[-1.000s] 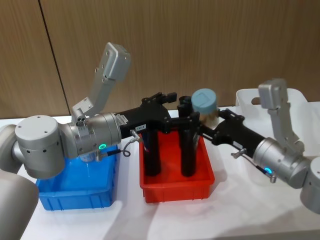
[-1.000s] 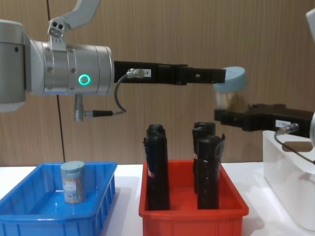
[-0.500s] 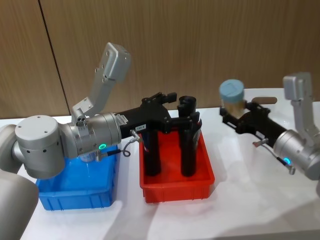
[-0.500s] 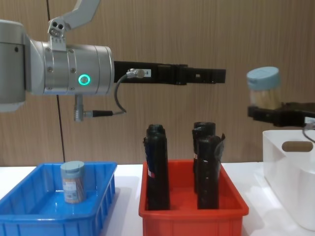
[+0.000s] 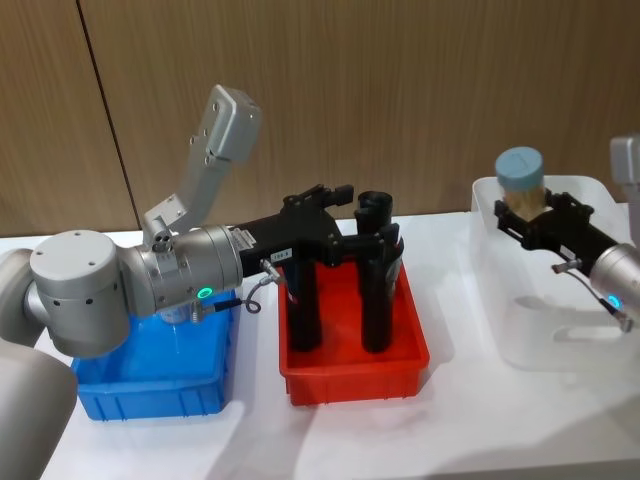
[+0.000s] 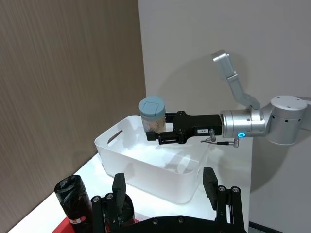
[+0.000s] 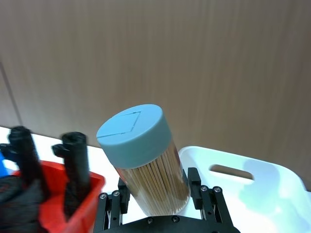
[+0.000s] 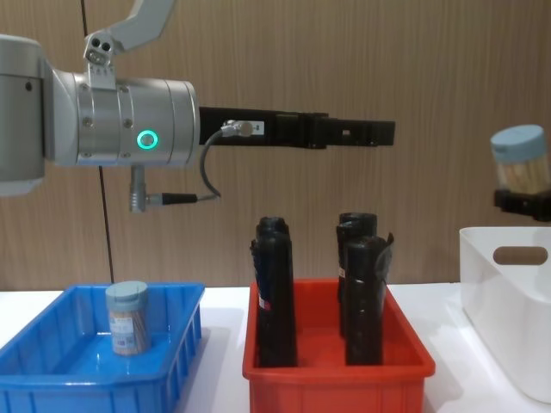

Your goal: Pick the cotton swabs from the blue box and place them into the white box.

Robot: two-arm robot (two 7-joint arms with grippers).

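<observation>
**Head view:** Jaws of the right arm pinch a clear cylindrical jar of cotton swabs with a pale blue lid above the rear of the tall white plastic box. The left arm reaches out over a red plastic bin of tall black cylinders.

**Left wrist view:** The left arm's jaws stand spread and empty. The held jar hangs well clear of the white box's floor, close to one rim. Released from this height, it would likely bounce, topple or clip that rim.

**Right wrist view:** The jaws grip low on the jar, which leans slightly (a top-heavy hold). It could pivot or slip during the descent.

**Chest view:** A second jar stands upright in the shallow bright blue plastic box on the tabletop, not yet moved.
</observation>
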